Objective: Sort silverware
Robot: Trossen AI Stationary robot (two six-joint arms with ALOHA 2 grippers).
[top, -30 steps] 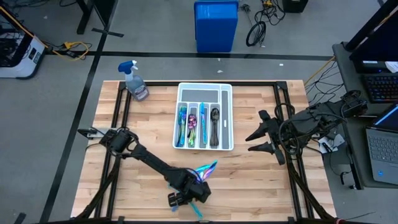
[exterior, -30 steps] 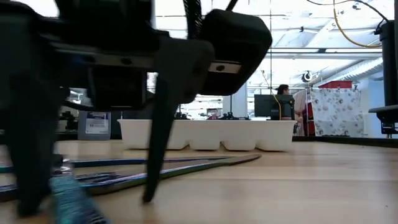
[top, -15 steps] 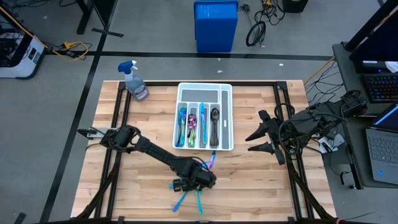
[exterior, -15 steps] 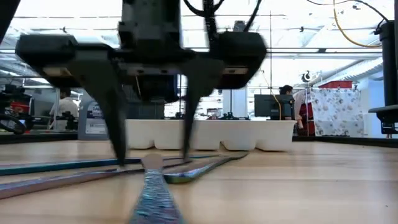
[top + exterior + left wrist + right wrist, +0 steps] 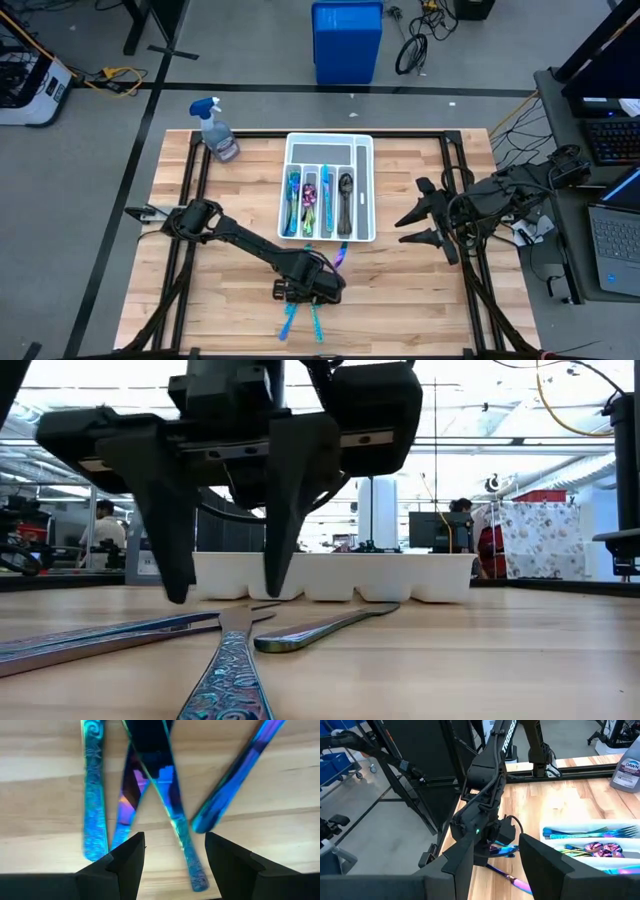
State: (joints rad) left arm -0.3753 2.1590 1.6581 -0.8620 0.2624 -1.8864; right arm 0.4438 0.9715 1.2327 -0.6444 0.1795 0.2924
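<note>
High view: left gripper (image 5: 300, 292) has swung over the loose cutlery (image 5: 316, 300) below the tray (image 5: 367, 190), jaws apart, seemingly empty; right gripper (image 5: 420, 226) idles open beside the tray.

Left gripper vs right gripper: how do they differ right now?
The left gripper hangs low over loose silverware near the table's front; the right gripper waits right of the white tray, over bare wood. Left points down, right points sideways toward the tray. Both stand open, holding nothing.

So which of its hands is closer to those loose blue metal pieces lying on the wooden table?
Left hand, directly above the loose blue cutlery. Right hand waits beside the white tray.
</note>
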